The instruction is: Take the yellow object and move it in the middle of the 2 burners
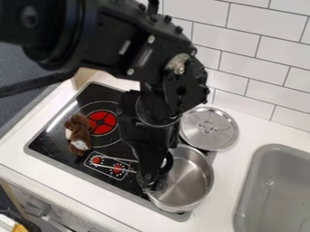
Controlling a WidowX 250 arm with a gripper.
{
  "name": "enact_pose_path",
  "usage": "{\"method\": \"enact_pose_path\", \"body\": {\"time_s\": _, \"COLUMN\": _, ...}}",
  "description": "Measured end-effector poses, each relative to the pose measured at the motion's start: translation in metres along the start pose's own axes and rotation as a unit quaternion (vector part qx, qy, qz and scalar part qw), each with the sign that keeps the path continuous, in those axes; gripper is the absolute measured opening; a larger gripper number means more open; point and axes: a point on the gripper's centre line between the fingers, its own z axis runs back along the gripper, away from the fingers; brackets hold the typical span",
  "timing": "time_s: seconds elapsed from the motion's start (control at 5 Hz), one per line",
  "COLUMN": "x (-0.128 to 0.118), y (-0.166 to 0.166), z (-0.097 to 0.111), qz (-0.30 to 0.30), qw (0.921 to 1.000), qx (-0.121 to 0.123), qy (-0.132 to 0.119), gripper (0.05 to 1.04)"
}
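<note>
Gripper point(152, 180) at the pot's point(189, 181) rim, can't tell if spread or pinching; should clear the rim before going sideways, then lower slowly between the burners point(103, 122).

One each: pot point(191, 180), lid point(209, 128), plush toy point(79, 132), sink point(275, 190)

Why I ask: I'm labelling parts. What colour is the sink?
The sink is grey, best seen in the camera view.
</note>
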Motion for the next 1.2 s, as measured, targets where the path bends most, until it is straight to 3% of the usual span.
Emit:
{"method": "enact_pose_path", "body": {"time_s": 0.2, "x": 0.001, "y": 0.003, "z": -0.003, "qz": -0.002, "qw": 1.0, "qx": 0.006, "qy": -0.004, "gripper": 1.001}}
{"method": "enact_pose_path", "body": {"time_s": 0.4, "x": 0.016, "y": 0.001, "z": -0.004, "qz": -0.028, "qw": 0.9988, "qx": 0.013, "qy": -0.037, "gripper": 1.001}}
{"method": "enact_pose_path", "body": {"time_s": 0.6, "x": 0.036, "y": -0.007, "z": -0.005, "qz": -0.046, "qw": 0.9976, "qx": 0.02, "qy": -0.048, "gripper": 1.001}}
{"method": "enact_pose_path", "body": {"time_s": 0.8, "x": 0.06, "y": -0.013, "z": -0.007, "qz": -0.107, "qw": 0.9925, "qx": 0.037, "qy": -0.047, "gripper": 1.001}}
{"method": "enact_pose_path", "body": {"time_s": 1.0, "x": 0.077, "y": -0.018, "z": -0.014, "qz": -0.182, "qw": 0.9816, "qx": 0.048, "qy": -0.035, "gripper": 1.001}}
{"method": "enact_pose_path", "body": {"time_s": 1.2, "x": 0.08, "y": -0.033, "z": -0.024, "qz": -0.233, "qw": 0.9686, "qx": 0.067, "qy": -0.056, "gripper": 1.001}}
